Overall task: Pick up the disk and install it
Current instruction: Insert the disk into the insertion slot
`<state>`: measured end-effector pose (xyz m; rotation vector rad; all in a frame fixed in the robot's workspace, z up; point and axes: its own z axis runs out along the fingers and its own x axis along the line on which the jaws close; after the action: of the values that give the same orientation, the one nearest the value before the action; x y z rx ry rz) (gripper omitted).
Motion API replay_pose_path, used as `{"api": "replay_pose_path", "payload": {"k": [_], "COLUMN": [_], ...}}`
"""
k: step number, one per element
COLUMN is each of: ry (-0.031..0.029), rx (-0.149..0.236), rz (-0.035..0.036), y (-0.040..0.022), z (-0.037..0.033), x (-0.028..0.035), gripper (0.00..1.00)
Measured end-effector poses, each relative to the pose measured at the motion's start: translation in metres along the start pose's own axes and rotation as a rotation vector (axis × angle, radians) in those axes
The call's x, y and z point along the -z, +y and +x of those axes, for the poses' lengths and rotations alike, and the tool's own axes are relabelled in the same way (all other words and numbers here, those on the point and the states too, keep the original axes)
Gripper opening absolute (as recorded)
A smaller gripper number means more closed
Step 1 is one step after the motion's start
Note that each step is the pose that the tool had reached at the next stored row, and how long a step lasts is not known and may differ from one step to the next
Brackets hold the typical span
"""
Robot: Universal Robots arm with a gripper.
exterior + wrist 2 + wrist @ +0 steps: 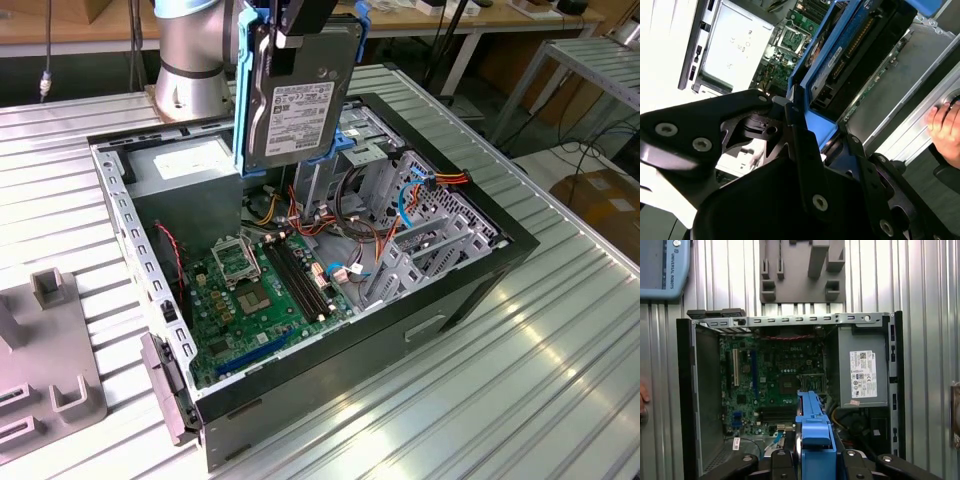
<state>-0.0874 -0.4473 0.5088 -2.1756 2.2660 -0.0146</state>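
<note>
Disk [297,108]: upright, hanging above open computer case [430,335]
Gripper [300,30]: clenched on disk's top edge
Handling: probably stiff, dense, shock-sensitive; hold by blue side rails [240,100]

I see the grey-metal rectangular disk [295,100] upright above the open black metal computer case [480,290]. Inside the case, the green motherboard [250,300] lies beside the grey power supply box [185,165]. A grey plastic fixture plate [50,390] sits on the ribbed metal bench [560,380] beside the case, on the exterior view's left.
</note>
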Motion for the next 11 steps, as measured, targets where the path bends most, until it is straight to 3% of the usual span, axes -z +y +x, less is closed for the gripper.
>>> {"api": "replay_pose_path", "payload": {"k": [11], "ry": [-0.0001], "rx": [0.000], "rz": [0.0001], "y": [-0.0010], "z": [0.0117], "x": [-0.0001], "gripper": [0.37]}}
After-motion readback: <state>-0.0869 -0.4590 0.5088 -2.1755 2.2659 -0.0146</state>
